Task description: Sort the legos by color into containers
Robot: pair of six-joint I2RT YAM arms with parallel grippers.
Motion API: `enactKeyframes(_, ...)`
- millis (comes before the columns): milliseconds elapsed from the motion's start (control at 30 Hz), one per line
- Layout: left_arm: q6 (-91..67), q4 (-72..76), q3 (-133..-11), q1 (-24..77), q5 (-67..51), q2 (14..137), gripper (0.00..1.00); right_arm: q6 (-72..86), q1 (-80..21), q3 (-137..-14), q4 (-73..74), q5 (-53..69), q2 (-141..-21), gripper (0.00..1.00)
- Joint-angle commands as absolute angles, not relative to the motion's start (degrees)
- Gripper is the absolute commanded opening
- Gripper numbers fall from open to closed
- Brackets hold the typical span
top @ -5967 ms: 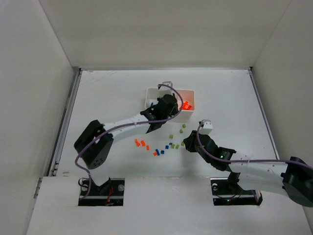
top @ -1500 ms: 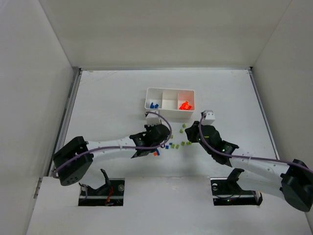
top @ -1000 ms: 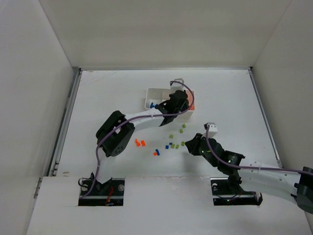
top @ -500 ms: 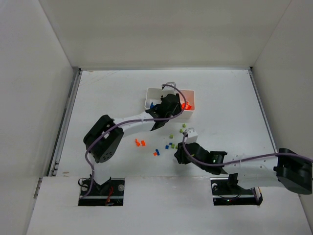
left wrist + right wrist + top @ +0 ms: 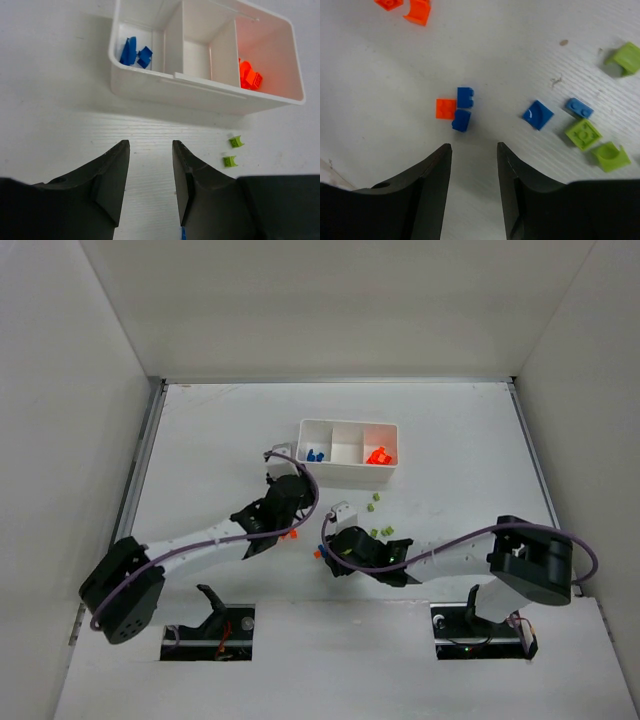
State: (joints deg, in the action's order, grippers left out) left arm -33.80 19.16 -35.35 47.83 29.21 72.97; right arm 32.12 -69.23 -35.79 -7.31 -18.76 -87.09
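While the left claw (image 5: 151,155) gapes empty below the glossy thin-walled white tray (image 5: 200,95), right claw (image 5: 474,155) likewise parted, tiny studded legos (image 5: 465,97) scattered just above it on grainy white table (image 5: 380,65).

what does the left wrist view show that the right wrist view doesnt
Only left wrist: the white tray, blue legos in its left compartment, orange legos in its right. Only right wrist: an orange brick clustered with two blue bricks, and an orange pair beyond. Both: loose green legos on the white table, and an open, empty tool, the left tool and the right tool.
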Motion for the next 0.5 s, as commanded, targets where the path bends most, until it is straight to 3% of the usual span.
enactKeyframes(0, -35.51, 19.87, -31.83, 46.19, 32.17, 65.93, 0.37, 29.97, -69.92, -39.72, -8.79, -18.28, -90.25, 0.47)
enactKeyframes(200, -36.91, 15.03, -26.99, 43.73, 32.17, 56.88, 0.39, 29.88, -69.74, -42.36, -7.65, -20.47, -94.65, 0.40)
enactKeyframes(367, -37.79, 10.99, -24.18, 41.88, 31.38, 51.86, 0.39, 29.10, -69.74, -44.29, -5.28, -24.34, -95.45, 0.26)
enactKeyframes(467, -38.93, 8.80, -22.24, 41.44, 31.38, 49.22, 0.39, 28.21, -69.74, -45.35, -2.73, -25.31, -94.58, 0.22)
